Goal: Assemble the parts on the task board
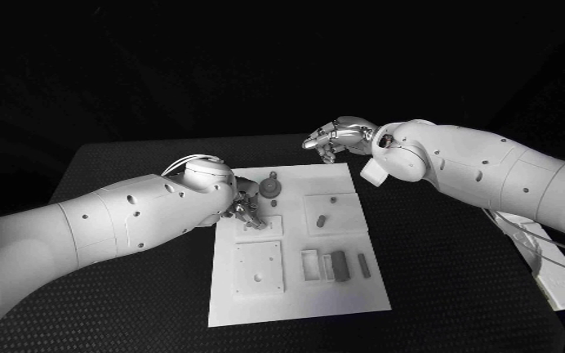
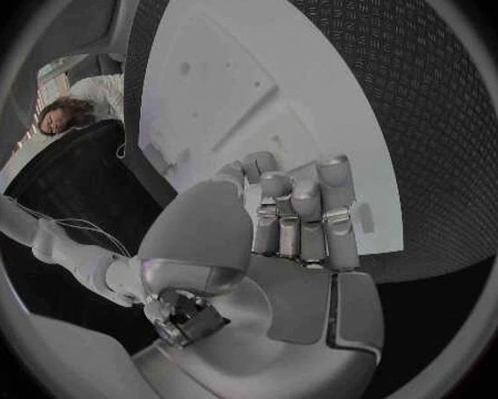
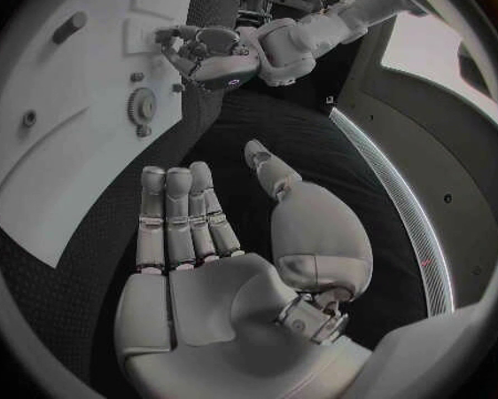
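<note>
Reaching over the task board's (image 1: pixel 295 296) far left plate, the left robot hand (image 1: pixel 245 208) has fingers curled; whether it grips a part I cannot tell. The right robot hand (image 1: pixel 335 136) hovers open beyond the board. A misaligned press could jam or skid the gear (image 1: pixel 272 185) nearby.

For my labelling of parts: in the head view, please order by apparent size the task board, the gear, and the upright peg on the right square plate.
1. Task board, by far the largest.
2. Gear, near the board's far edge.
3. Upright peg, slightly smaller than the gear; the gap is small, so this ranking is unsure.
</note>
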